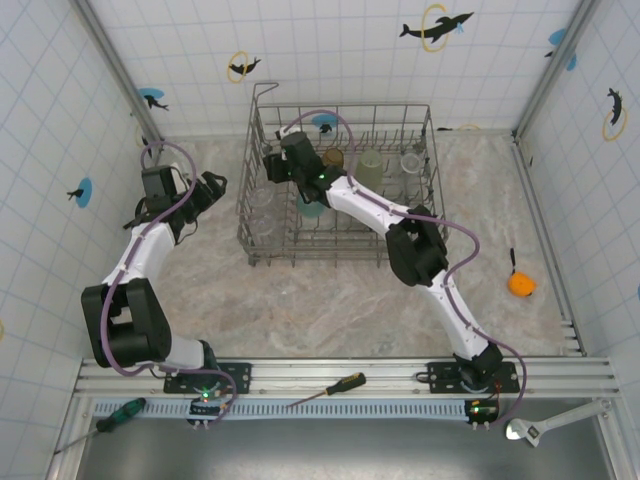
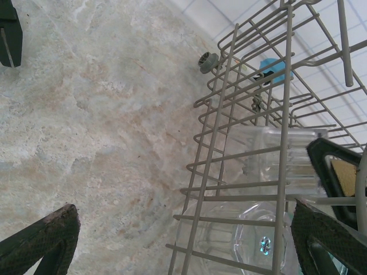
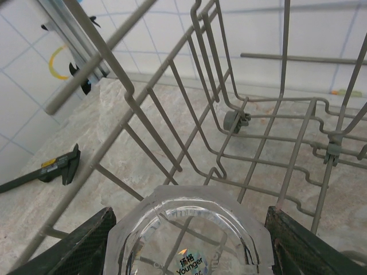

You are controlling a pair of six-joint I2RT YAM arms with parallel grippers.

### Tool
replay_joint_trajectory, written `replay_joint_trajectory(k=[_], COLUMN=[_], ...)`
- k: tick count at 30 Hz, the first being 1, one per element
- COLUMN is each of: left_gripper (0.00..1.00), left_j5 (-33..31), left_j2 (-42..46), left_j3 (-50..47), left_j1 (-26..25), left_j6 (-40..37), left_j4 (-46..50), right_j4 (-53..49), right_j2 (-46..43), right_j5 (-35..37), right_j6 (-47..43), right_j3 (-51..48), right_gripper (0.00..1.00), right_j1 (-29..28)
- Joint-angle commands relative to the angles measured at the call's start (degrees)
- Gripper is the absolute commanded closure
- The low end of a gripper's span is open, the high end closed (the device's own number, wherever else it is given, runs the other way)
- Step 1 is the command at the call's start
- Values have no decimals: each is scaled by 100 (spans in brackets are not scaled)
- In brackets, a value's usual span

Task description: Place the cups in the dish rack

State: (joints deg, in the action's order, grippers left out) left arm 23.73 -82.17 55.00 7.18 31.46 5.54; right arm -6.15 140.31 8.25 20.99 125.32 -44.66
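- Grey wire dish rack (image 1: 320, 252) sits mid-table, and every cup you can make out is inside its walls.
- Your right gripper (image 3: 186, 249) is down in the rack's left rear corner. Its jaws are part-way apart, pressing both sides of a clear cup (image 3: 186, 229), which looks held and not yet set down.
- Your left gripper (image 2: 40, 134) hovers over bare table (image 1: 200, 290) just left of the rack, spread wide with nothing in it.
- Back row from above: one amber cup (image 1: 333, 158), one pale green cup (image 1: 369, 166), one corner clear cup (image 1: 411, 165).
- One bluish cup (image 1: 312, 209) sits under the right arm, and two side clear cups (image 1: 262, 196) stand along the left wall.
- That makes seven with the held one, though the clear ones are hard to separate.
- By my judgement you're nearly done: seat and release the held cup.
- Extras: one orange object (image 1: 521, 284), two screwdrivers (image 1: 335, 385), one wrench (image 1: 550, 425).
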Motion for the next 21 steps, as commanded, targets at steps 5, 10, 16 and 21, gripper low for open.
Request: replay_joint_trajectory(k=[5, 10, 16, 21], left_gripper=[3, 3, 3, 3], left_j5=[59, 59, 70, 63], left_j2=[88, 78, 52, 61], left_j3=[-29, -29, -26, -31], left_j1=[37, 35, 38, 33], left_j6=[-71, -67, -53, -54], left_j4=[-5, 8, 17, 26], right_j4=[-78, -18, 85, 193], right_j2=[216, 209, 184, 111], right_j5=[181, 13, -194, -396], right_j6=[-99, -32, 175, 378], right_j3=[418, 423, 424, 423], right_gripper=[43, 37, 26, 22], right_j1=[-118, -116, -121, -108])
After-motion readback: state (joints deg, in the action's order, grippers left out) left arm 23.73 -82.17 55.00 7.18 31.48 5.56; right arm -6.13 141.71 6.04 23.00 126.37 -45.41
